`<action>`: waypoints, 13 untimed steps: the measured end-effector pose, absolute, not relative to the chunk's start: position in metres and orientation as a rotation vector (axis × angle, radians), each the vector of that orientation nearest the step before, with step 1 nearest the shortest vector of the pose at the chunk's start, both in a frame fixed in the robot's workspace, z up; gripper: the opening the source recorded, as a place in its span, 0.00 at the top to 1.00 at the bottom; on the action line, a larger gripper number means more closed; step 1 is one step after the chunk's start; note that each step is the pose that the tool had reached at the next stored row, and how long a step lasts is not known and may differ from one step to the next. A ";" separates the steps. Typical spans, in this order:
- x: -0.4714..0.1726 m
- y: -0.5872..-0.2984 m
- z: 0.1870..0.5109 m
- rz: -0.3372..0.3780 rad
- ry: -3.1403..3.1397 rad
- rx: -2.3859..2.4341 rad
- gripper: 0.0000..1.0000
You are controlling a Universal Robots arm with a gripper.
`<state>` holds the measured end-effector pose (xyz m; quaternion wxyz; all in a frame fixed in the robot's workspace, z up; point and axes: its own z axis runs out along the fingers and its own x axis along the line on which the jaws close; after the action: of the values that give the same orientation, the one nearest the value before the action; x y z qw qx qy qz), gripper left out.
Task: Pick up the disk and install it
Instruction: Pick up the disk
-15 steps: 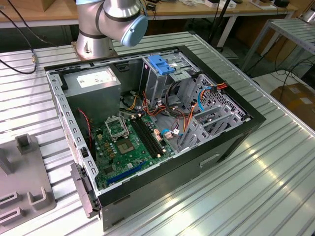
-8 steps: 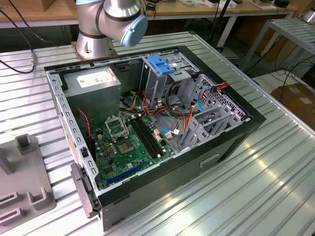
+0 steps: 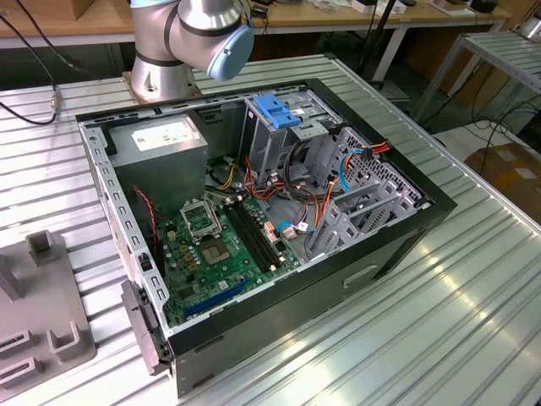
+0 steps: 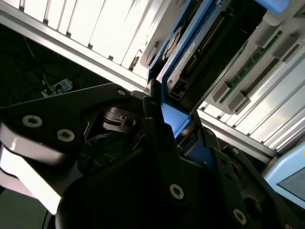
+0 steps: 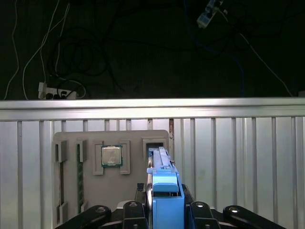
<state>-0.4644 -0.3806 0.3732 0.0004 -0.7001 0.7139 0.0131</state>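
In the first wrist view the disk (image 5: 164,191) stands on edge, its blue carrier frame towards the camera and its far end at a slot of the grey holder plate (image 5: 131,188). My gripper (image 5: 165,207) flanks the blue frame on both sides. In the second wrist view the dark fingers (image 4: 155,129) press against the blue frame of the disk (image 4: 186,62), and the gripper (image 4: 178,129) is shut on it. The open computer case (image 3: 254,211) lies on the table in the exterior view.
The holder plate also carries a processor chip (image 5: 111,155) and a memory stick (image 5: 80,176). It rests on the slatted aluminium table (image 5: 238,157), whose far edge is close behind. Inside the case a blue bracket (image 3: 279,110) tops the drive cage. The arm's base (image 3: 182,42) stands behind the case.
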 end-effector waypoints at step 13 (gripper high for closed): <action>-0.464 -0.381 0.389 0.041 2.242 -2.199 0.63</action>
<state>-0.4644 -0.3806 0.3888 0.0004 -0.7001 0.7139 0.0131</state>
